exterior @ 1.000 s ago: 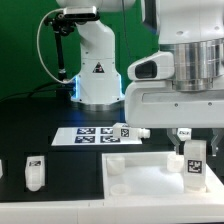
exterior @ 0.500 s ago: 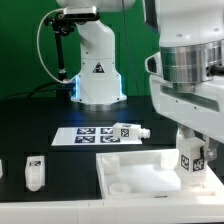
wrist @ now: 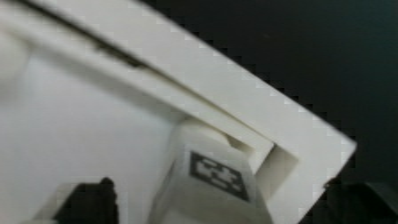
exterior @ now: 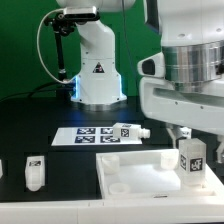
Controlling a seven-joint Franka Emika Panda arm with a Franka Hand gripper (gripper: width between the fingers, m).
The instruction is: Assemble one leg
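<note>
A: Where is the leg (exterior: 191, 156)?

B: Lower right of the exterior frame, upright on the white tabletop piece (exterior: 135, 172), close to that piece's right end. Tag faces the camera. The arm's bulk hangs right above it.

A: Jaws?

B: Apart, judging by the wrist view: two dark fingertips (wrist: 89, 199) sit at either lower corner with the leg (wrist: 217, 170) between them, a gap showing on each side. The gripper (wrist: 224, 206) straddles the leg and is not clamped on it, as far as the blurred picture shows.

A: Risks?

B: My judgement: the leg sits in the corner socket, so one finger touching first is unlikely to tip it or push it off the edge. A skewed grip would spoil the fit.

A: Anything else about?

B: Another leg (exterior: 131, 131) lies on the marker board (exterior: 95, 135), centre frame. A third one (exterior: 35, 172) lies on the black table (exterior: 30, 120), lower left. Both are well apart from the work; nothing blocks it.
</note>
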